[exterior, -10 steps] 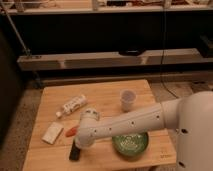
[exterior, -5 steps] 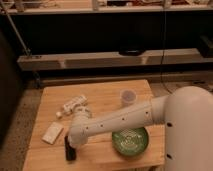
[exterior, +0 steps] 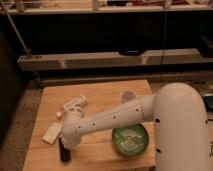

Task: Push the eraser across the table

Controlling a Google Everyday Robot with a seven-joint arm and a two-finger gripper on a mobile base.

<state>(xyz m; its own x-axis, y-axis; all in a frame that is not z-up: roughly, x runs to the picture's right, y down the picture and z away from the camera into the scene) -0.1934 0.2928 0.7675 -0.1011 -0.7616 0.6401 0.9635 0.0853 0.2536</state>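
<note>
The eraser is a small flat black block lying on the light wooden slatted table, near its front left edge. My white arm reaches from the right across the table. Its end, with the gripper, hangs right over the eraser's far end and seems to touch it. The arm covers the orange carrot-like piece.
A white flat block lies just left of the arm's end. A plastic bottle lies on its side behind it. A pale cup stands at the back right, a green bowl at the front right. Dark shelving runs behind the table.
My arm has swung left across the table and now covers the orange piece. The eraser has slid a little to the left with the arm's end.
</note>
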